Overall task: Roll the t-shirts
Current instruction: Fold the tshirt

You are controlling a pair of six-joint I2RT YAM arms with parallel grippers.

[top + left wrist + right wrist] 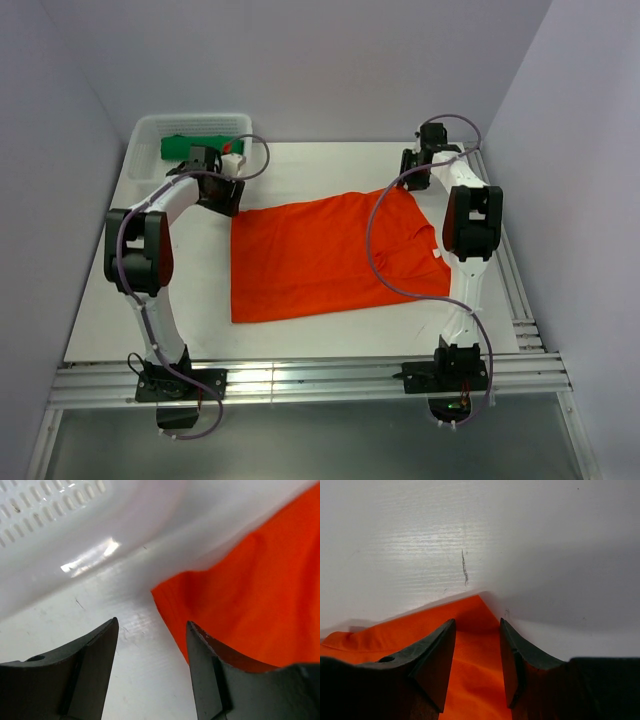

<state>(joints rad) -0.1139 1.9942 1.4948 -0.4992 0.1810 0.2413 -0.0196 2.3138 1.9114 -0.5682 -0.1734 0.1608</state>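
The orange-red t-shirt (330,255) lies spread flat on the white table. The dark green t-shirt (195,147) lies rolled up in the white mesh basket at the far left. My left gripper (227,196) is low at the shirt's far left corner. In the left wrist view it (152,622) is open, and the orange cloth (250,590) reaches its right finger (212,675). My right gripper (414,168) is at the shirt's far right corner. In the right wrist view it (477,620) is open, with the orange corner (477,645) lying between the jaws.
The white mesh basket (150,135) stands at the far left corner, its wall (50,510) just beyond my left gripper. Grey walls close in three sides. A metal rail (310,380) runs along the near edge by the arm bases.
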